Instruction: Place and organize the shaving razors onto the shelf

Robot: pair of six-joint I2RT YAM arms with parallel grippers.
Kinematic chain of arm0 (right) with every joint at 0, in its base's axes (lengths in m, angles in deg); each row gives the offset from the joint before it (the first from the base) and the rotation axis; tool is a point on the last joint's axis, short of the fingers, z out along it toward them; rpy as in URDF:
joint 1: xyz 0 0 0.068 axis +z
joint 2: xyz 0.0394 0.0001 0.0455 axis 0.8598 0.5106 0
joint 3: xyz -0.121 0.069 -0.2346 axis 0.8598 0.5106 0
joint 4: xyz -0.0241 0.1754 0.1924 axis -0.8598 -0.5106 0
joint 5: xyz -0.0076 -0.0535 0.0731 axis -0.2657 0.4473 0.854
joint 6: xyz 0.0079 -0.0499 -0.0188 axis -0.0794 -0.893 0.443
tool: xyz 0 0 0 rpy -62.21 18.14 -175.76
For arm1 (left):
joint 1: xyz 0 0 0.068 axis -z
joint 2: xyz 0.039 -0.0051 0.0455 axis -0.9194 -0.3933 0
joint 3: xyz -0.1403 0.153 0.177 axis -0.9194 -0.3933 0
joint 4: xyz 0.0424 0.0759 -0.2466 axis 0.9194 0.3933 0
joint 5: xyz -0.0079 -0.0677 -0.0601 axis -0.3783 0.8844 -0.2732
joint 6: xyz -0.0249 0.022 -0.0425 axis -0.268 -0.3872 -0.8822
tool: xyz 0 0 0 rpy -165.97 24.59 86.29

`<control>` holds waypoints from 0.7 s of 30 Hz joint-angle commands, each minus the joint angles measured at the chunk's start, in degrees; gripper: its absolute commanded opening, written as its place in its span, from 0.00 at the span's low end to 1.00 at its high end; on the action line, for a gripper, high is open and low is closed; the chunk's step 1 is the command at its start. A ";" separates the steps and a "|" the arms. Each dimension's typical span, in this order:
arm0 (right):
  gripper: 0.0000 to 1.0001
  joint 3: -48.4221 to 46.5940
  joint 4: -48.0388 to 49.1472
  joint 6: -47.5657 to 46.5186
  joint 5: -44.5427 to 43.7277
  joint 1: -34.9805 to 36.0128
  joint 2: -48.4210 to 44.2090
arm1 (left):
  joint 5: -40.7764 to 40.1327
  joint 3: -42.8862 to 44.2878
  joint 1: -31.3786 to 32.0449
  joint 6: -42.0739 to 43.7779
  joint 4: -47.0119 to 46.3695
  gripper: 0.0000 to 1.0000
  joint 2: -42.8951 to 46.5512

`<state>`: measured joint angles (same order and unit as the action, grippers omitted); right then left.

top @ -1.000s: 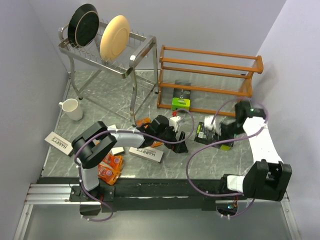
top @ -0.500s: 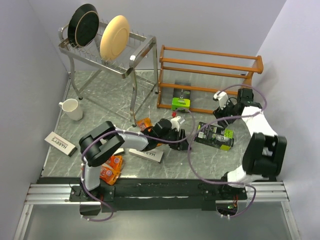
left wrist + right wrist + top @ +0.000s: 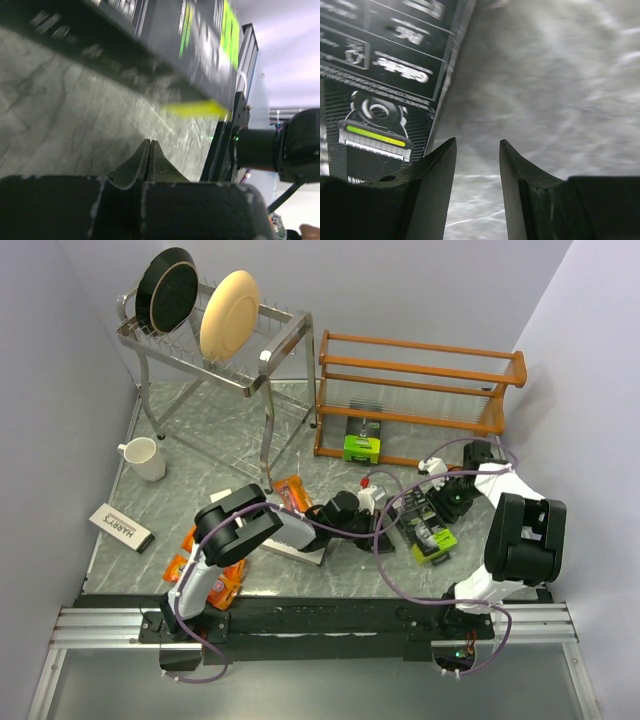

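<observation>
The shelf (image 3: 420,390) stands at the back right, with one black-and-lime-green razor pack (image 3: 362,443) on its bottom tier. A second such pack (image 3: 424,526) lies on the marble between my two grippers. My left gripper (image 3: 386,533) is just left of it, shut with nothing in it (image 3: 150,141); the pack (image 3: 200,40) is blurred above the tips. My right gripper (image 3: 441,498) is low at the pack's far right side, open and empty (image 3: 477,142), with the pack (image 3: 380,75) left of its fingers. White HARRY'S boxes (image 3: 120,527) (image 3: 296,551) and orange packs (image 3: 290,492) (image 3: 216,582) lie on the left.
A silver metal rack (image 3: 131,335) holding a black and a cream plate stands at the back left. A white mug (image 3: 143,457) sits near the left wall. Purple cables loop over the table between the arms. The arms' base rail (image 3: 320,615) runs along the near edge.
My left gripper has shut and reached right towards the table pack. My right arm has drawn in low beside it and opened its jaws slightly. The pack has turned, green end nearer.
</observation>
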<state>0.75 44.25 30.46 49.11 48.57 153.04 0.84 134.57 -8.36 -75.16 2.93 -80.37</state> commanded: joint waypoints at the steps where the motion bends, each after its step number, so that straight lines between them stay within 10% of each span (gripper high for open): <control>1: 0.49 -0.27 -4.34 3.74 4.47 1.75 -4.03 | -0.25 4.17 0.23 -1.56 -3.98 0.01 -0.75; 7: 0.50 -1.24 -6.61 10.52 12.10 4.83 -5.62 | -2.10 10.06 0.23 -3.23 -0.11 0.01 -3.12; 21: 0.44 -4.05 -31.84 -5.30 26.35 14.76 -9.04 | -9.13 7.08 -3.98 -5.61 10.79 0.01 -1.10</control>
<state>-3.58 27.85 26.42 64.44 60.00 145.18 -1.17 143.23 -8.95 -79.55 11.67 -83.93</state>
